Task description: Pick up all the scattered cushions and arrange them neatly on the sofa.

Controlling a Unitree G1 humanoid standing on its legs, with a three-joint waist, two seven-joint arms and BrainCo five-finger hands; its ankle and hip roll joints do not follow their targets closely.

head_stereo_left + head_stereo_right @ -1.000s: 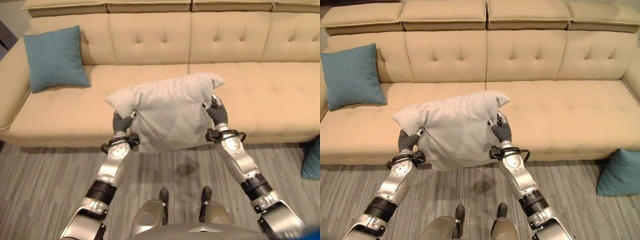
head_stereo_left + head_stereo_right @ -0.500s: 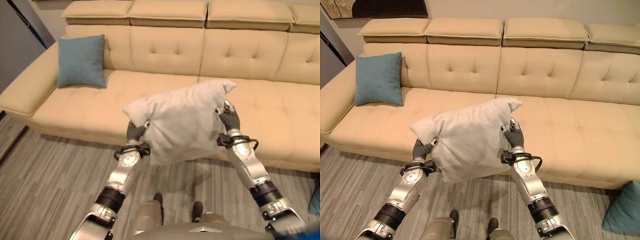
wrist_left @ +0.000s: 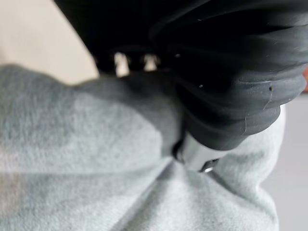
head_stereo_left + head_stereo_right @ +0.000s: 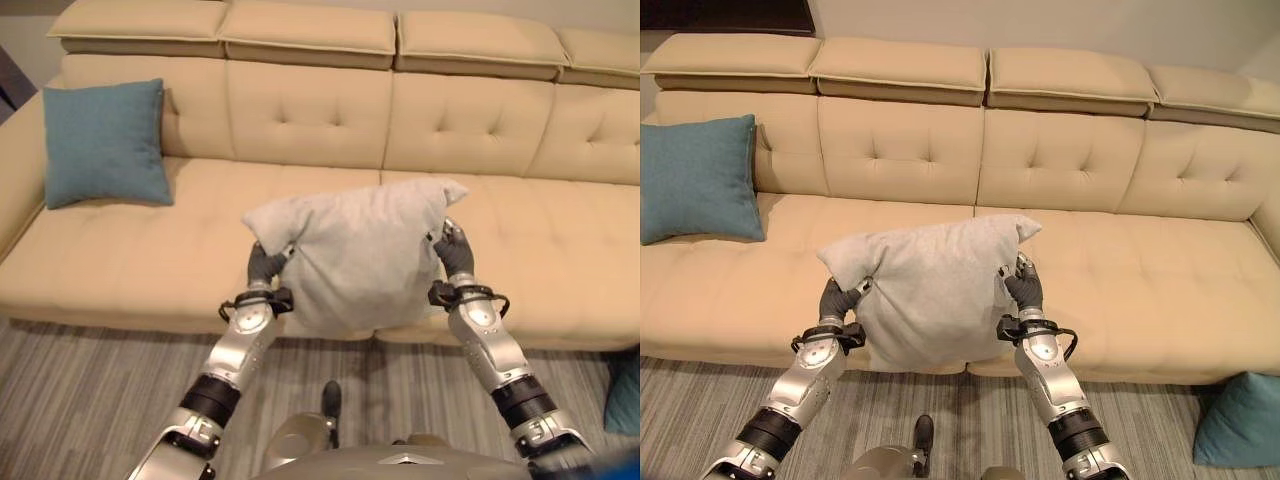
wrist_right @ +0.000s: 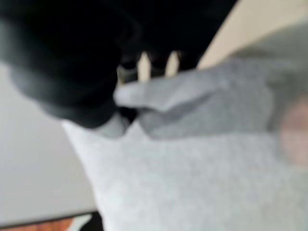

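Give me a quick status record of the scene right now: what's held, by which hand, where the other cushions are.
held item: grey cushion, up in the air in front of the sofa's seat edge
left robot hand: shut on the grey cushion's left side
right robot hand: shut on the grey cushion's right side
sofa: beige, long, seat mostly bare
placed cushion: teal cushion leaning against the backrest at the sofa's left end
still on floor: second teal cushion, by the sofa's right end
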